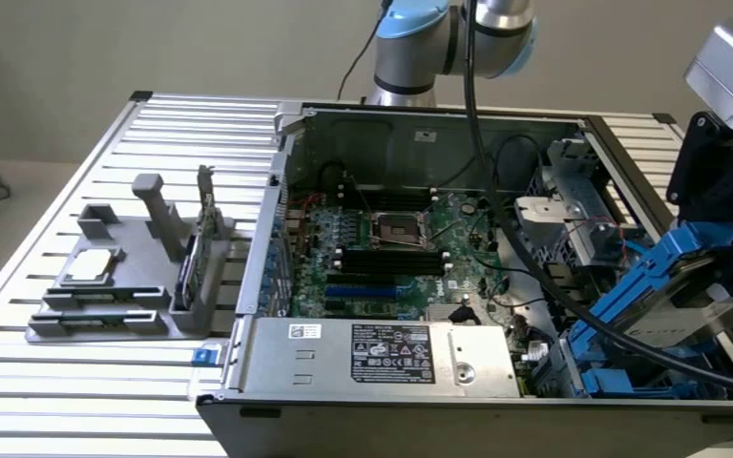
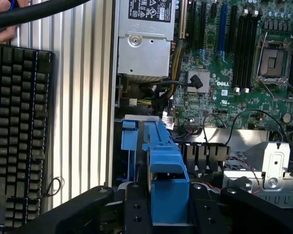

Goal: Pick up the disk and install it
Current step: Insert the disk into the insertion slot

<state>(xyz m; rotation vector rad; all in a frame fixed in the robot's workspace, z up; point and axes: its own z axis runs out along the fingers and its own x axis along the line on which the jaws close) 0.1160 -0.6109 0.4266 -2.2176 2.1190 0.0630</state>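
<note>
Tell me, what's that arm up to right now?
Tool opening on disk. Disk tilted above blue drive bay, not seated. Thick black cable draped across bay.

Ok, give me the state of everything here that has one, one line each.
gripper, opening on the disk
disk, held tilted in its blue frame above the case, not seated
computer case, side panel off, interior exposed
CPU socket, looks empty
square chip, lying flat in the grey holder
green card, standing on edge in the holder

Blue plastic, grey metal disk (image 1: 662, 274)
</note>
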